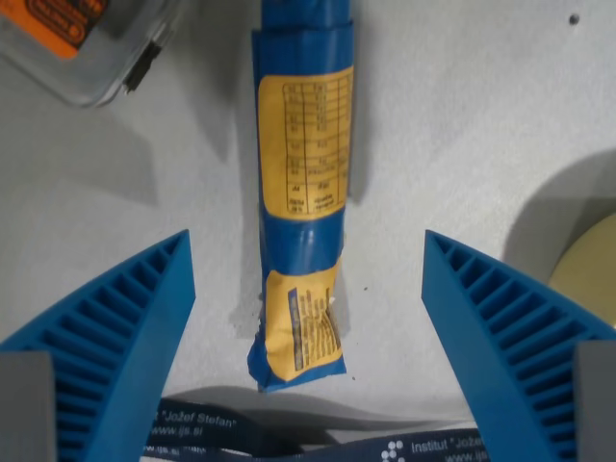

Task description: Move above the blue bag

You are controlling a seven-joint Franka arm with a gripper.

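The blue bag (301,202) lies lengthwise down the middle of the wrist view, a narrow folded packet with two yellow printed labels, running from the top edge to near the bottom. My gripper (308,250) hovers over it and is open. One blue ribbed finger (120,327) stands at the wrist view's left of the bag and the other finger (505,327) at the right, neither touching it. The bag's lower end sits between the two fingertips.
A clear plastic box with an orange label (72,43) sits at the top left. A pale yellow round object (592,255) shows at the right edge. A dark blue lanyard with white print (289,445) lies along the bottom. The surface is a light grey table (462,125).
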